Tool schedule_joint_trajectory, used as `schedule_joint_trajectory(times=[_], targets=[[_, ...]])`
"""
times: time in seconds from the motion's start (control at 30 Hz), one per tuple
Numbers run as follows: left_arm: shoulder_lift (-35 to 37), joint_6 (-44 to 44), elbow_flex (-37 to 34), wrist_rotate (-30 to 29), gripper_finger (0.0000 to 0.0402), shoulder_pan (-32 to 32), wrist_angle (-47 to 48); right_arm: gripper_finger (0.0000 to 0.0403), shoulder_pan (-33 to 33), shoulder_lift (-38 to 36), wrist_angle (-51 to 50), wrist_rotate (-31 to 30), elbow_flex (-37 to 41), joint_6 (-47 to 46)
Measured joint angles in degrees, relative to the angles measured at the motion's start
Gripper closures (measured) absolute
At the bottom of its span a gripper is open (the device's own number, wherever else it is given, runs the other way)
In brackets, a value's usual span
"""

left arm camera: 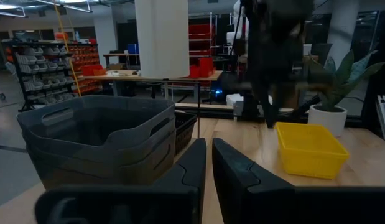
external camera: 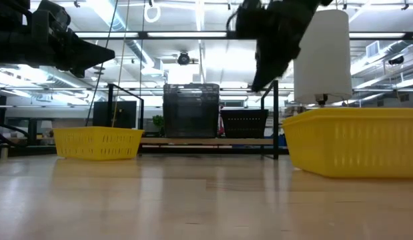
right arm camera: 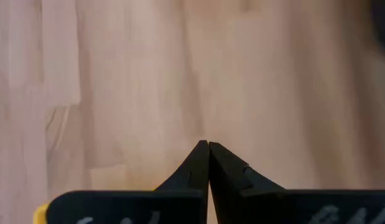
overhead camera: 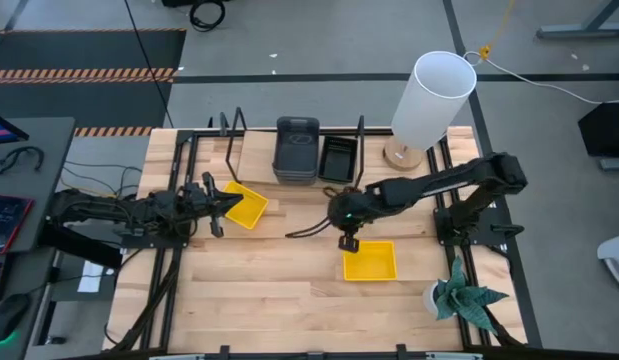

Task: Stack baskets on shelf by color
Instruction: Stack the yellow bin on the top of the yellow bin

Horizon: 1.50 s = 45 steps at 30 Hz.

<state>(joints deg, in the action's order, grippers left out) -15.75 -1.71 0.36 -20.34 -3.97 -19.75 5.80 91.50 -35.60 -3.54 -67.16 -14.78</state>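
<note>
Pale wooden tabletop (overhead camera: 289, 290) in a shelf-lined, strip-lit workshop.

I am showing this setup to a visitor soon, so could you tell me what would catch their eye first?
Probably the two yellow baskets on the pale table: one at the shelf's left corner by the left end effector, the other out front, just below the right end effector. Next, the tall white cylinder at the back right.

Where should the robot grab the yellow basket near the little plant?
Probably by a rim. The yellow basket sits flat and open-topped, so coming straight down and pinching its thin wall suits it. The right gripper, fingers shut, hangs just above its back-left corner, so that edge is closest.
</note>
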Motion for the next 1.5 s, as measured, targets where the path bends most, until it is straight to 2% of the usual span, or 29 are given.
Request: schedule_joint_trajectory(times=[0.1, 0.27, 0.67, 0.83, 0.97, 1.03, 1.17, 1.27, 1.5], targets=[[0.0, 0.0, 0.0, 0.0, 0.0367, 0.0, 0.0, 0.0394, 0.0, -5.3, 0.8, -4.2, 1.7, 2.8], [0.0, 0.0, 0.0, 0.0, 0.0374, 0.0, 0.0, 0.0395, 0.0, -14.0, 7.6, -9.0, 6.7, 8.7], [0.0, 0.0, 0.0, 0.0, 0.0367, 0.0, 0.0, 0.0394, 1.2, -35.1, 20.7, -9.5, 24.7, 15.3], [0.0, 0.0, 0.0, 0.0, 0.0368, 0.0, 0.0, 0.0394, 0.0, -41.2, 23.6, -9.5, 28.5, 18.8], [0.0, 1.4, 0.0, 0.0, 0.0373, 0.0, -0.1, 0.0394, -0.3, -44.3, 22.6, -9.5, 29.0, 18.0], [0.0, 6.1, 0.0, -0.1, 0.0373, 0.0, -1.1, 0.0394, -0.2, -45.6, 21.3, -9.4, 28.9, 17.2], [0.0, 15.5, 0.0, -4.1, 0.0370, 0.4, -4.4, 0.0394, 0.2, -47.4, 17.9, -9.4, 28.9, 15.1], [0.0, 17.7, 0.0, -4.3, 0.0368, 0.4, -5.9, 0.0394, 0.2, -47.7, 16.5, -9.4, 28.9, 13.9], [0.0, 20.4, 0.7, 0.1, 0.0373, 0.3, -5.9, 0.0394, 0.2, -47.5, 14.9, -9.3, 28.9, 12.8]])
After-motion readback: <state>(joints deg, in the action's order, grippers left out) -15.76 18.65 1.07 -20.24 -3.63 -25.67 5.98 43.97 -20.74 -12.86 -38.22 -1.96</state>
